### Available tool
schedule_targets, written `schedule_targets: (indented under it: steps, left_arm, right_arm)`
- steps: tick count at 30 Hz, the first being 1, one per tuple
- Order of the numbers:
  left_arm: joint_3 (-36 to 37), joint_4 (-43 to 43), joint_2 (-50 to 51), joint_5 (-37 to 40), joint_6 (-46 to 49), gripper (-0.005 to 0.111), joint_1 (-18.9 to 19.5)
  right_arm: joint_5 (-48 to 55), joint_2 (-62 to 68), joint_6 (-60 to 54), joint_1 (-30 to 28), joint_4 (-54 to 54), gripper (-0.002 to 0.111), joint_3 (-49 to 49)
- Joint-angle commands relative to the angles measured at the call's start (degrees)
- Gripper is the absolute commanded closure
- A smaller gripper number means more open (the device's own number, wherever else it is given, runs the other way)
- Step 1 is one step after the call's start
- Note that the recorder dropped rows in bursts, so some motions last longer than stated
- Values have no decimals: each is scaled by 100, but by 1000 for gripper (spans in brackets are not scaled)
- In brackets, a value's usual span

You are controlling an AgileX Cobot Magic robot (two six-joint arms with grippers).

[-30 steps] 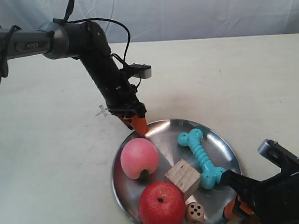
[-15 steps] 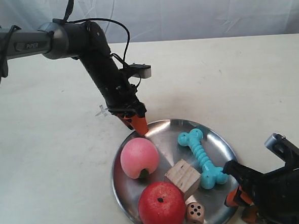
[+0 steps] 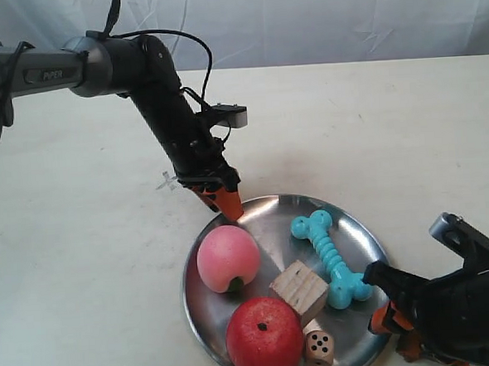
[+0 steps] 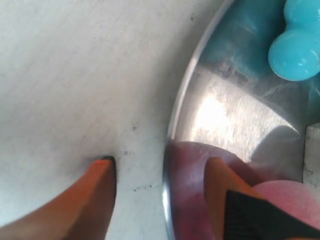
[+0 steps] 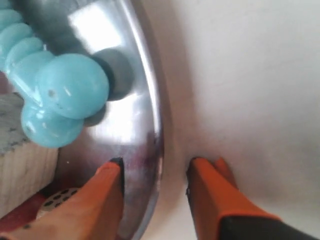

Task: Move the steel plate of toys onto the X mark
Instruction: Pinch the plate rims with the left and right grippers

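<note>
Two robot arms bracket the steel plate (image 3: 268,231), which lies close to the worktop's (image 3: 84,267) near edge with the move itself not yet begun. The plate carries all five toys: a pink peach (image 3: 227,258), a red apple (image 3: 265,338), a teal bone (image 3: 329,261), a wooden cube (image 3: 300,287) and a small die (image 3: 319,348). The faint X mark (image 3: 168,184) sits on bare worktop just beyond the plate's far rim, toward the far edge, and no part of the plate covers it.

The left tool (image 4: 160,161) is released and straddles the rim beside the peach, with one orange finger on the worktop outside and one inside the dish. The right tool (image 5: 157,161), at the opposite rim by the bone's end and the die, is likewise spread apart with the rim running between its fingers.

Judged from this, the approach is done. Clamping both sides, lifting or sliding the plate, and centring it on the cross all remain.
</note>
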Motion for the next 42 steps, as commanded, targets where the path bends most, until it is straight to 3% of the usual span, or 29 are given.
schedule_targets:
  steps: [1,21,23,27,30,35,42]
  left_arm:
    - [4,-34,79,-4,-6,54,-28]
    - [4,-365,79,-21,-6,56,-28]
    - [4,-365,79,-21,16,62,-28]
    - [4,-419,79,-72,16,89,-28]
    - [4,-578,79,-121,31,107,-28]
    - [4,-356,79,-136,-342,107,-49]
    - [4,139,79,-285,-780,107,-528]
  right_arm:
    - [-142,32,-129,26,-97,66,-132]
    - [-586,32,-110,692,53,67,-160]
    - [-676,32,-127,692,53,74,-160]
    - [-844,32,-176,692,4,107,-160]
    - [-866,32,-210,692,4,108,-160]
    - [-761,32,-210,692,66,109,-160]
    - [-534,32,-210,692,435,109,-160]
